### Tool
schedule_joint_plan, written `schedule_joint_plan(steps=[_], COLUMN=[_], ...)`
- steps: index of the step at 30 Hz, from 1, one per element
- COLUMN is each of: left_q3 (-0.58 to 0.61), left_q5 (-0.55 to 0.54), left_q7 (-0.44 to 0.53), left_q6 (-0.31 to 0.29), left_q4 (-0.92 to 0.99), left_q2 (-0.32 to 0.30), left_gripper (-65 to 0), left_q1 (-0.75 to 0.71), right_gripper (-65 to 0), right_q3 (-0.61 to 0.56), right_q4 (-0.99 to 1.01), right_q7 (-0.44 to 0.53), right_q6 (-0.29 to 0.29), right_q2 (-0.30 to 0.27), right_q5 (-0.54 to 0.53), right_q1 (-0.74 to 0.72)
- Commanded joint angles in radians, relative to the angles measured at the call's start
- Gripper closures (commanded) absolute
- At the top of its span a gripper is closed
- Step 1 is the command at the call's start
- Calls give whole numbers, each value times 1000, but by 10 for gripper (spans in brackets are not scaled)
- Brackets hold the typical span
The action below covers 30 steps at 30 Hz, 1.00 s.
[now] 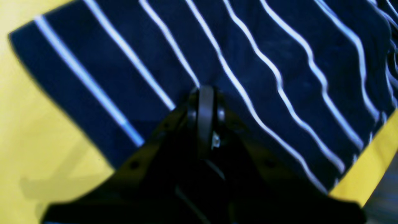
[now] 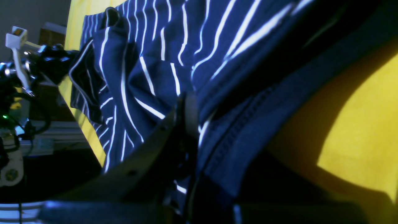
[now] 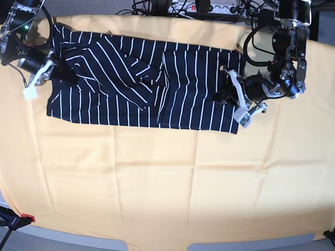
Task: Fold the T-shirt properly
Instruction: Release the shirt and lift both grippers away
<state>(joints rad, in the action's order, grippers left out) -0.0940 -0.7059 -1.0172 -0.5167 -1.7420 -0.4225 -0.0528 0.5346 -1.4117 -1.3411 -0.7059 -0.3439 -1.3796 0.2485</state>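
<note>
The T-shirt (image 3: 131,89), dark navy with thin white stripes, lies partly folded and rumpled across the far part of the table. My left gripper (image 3: 226,95) is at the shirt's right edge. In the left wrist view the left gripper (image 1: 205,99) is shut, with the striped shirt (image 1: 279,46) lying flat below its tip. My right gripper (image 3: 59,73) is at the shirt's left edge. In the right wrist view the right gripper (image 2: 188,115) is shut on the shirt's stitched hem (image 2: 236,130), which is raised above the yellow cloth.
A yellow cloth (image 3: 167,183) covers the whole table and also shows in both wrist views (image 1: 31,124) (image 2: 367,124). A power strip (image 3: 209,7) and cables lie behind the table's far edge. The cloth's front edge runs along the bottom of the base view.
</note>
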Motion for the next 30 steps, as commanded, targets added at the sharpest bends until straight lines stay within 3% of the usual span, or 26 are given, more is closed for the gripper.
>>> schedule_joint_plan(steps=[1,4,9,15,18,23,26,30], left_q3=[-20,-68,-183,-267,-269,-267,-267,-267], left_q5=[-24,-47,-63,-64,-77,-138,-145,-146], left_q7=[22,22,20,14,14,15,15,15], left_q6=[23,65,69,62,62,29,5,4], left_q4=[-28,-46,-47,-47,-47,-47,-47,-47], left_q2=[-15,-15,-15,-16,-15,-15,-15,-15], left_gripper=[0,0,0,0,0,0,0,0], left_q1=[30,54,60,58,49,13,-8,-38], right_gripper=[0,0,0,0,0,0,0,0], right_q3=[10,41,163,248,251,251,248,180], right_q4=[-28,-111,-282,-440,-499,-583,-620,-655], right_q7=[-10,-10,2,24,18,-55,-55,-55], right_q6=[8,8,8,8,31,51,20,8], right_q2=[-14,-31,-45,-118,-124,-110,-59,21], right_q5=[11,74,185,230,222,35,-104,-104], right_q1=[-2,-2,-2,4,4,9,9,7])
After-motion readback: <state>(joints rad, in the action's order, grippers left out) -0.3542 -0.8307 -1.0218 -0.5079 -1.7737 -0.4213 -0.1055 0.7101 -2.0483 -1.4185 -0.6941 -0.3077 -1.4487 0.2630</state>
